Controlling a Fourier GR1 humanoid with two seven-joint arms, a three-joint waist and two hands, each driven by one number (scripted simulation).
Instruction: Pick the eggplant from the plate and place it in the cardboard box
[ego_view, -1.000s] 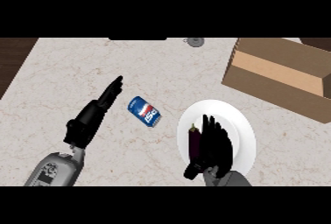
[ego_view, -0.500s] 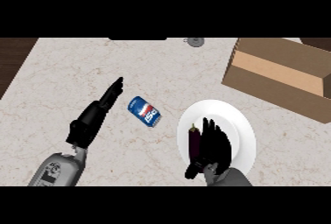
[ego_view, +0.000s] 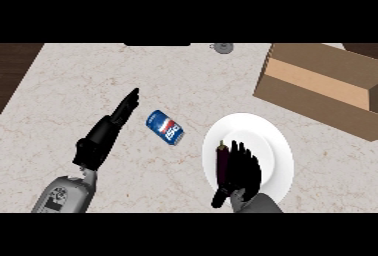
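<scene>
Right hand (ego_view: 238, 172) covering eggplant (ego_view: 219, 161) lying on white plate (ego_view: 275, 145), grasp state unclear. Left hand (ego_view: 107, 134) resting straight-fingered beside blue can (ego_view: 165, 127). Cardboard box (ego_view: 325, 86) sitting well apart, upper right.

My black left hand (ego_view: 107, 134) sits at about nine o'clock in the head view, fingers straight and held together, pointing toward one o'clock. Its grey forearm (ego_view: 65, 195) comes in from the lower edge at seven o'clock, angled the same way. My black right hand (ego_view: 238, 172) is at about five o'clock, back facing up, fingers spread and aimed toward twelve, thumb trailing down toward six. Only a short stub of its grey forearm (ego_view: 258, 205) shows at the bottom.
</scene>
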